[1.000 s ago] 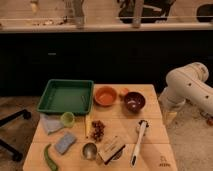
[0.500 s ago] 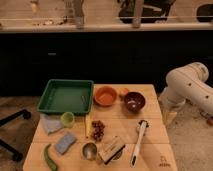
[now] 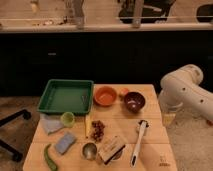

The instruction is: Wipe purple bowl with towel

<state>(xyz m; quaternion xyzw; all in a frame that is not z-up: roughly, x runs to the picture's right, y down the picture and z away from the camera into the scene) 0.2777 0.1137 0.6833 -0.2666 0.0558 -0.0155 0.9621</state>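
The purple bowl (image 3: 134, 102) stands upright at the back right of the wooden table (image 3: 155, 150), next to the orange bowl (image 3: 105, 95). The towel (image 3: 50, 123), a pale grey-blue cloth, lies flat near the table's left edge, just below the green tray. My white arm (image 3: 186, 89) bends in from the right. Its gripper (image 3: 169, 118) hangs off the table's right edge, to the right of the purple bowl and a little nearer than it, far from the towel. It stands open with nothing in it.
A green tray (image 3: 66, 96) fills the back left. A green cup (image 3: 67, 118), a blue-grey sponge (image 3: 65, 142), a green vegetable (image 3: 49, 157), a metal cup (image 3: 89, 150), a wooden-backed brush (image 3: 112, 147) and a white-handled brush (image 3: 139, 140) crowd the front. A dark counter runs behind.
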